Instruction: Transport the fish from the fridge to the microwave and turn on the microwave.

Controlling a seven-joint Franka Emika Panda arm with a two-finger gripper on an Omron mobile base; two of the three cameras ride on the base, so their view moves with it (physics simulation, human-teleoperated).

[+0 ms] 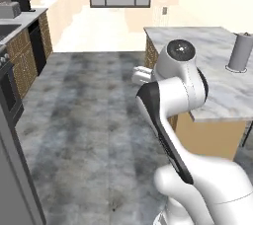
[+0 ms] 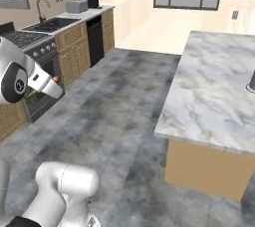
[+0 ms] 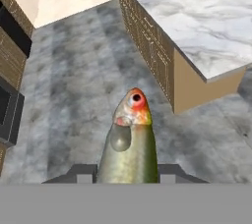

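Observation:
In the hand view the fish (image 3: 129, 142), olive green with an orange-red head, stands up between my dark fingertips (image 3: 81, 171), and my gripper (image 3: 127, 171) is shut on it. It hangs in the air over the grey kitchen floor. In the right base view the gripper (image 2: 50, 85) is out to the left, in front of the stove (image 2: 30, 39). The microwave (image 2: 11, 3) hangs above that stove at the top left corner, with its dark window showing. A tall grey slab at the lower left of the left base view looks like the fridge (image 1: 17, 184).
A marble island counter (image 2: 214, 86) runs along the right, with a grey roll (image 1: 240, 51) standing on it. Wood cabinets, a sink (image 2: 50, 23), a toaster (image 2: 76, 6) and a black dishwasher (image 2: 94, 39) line the left wall. Open grey floor lies between.

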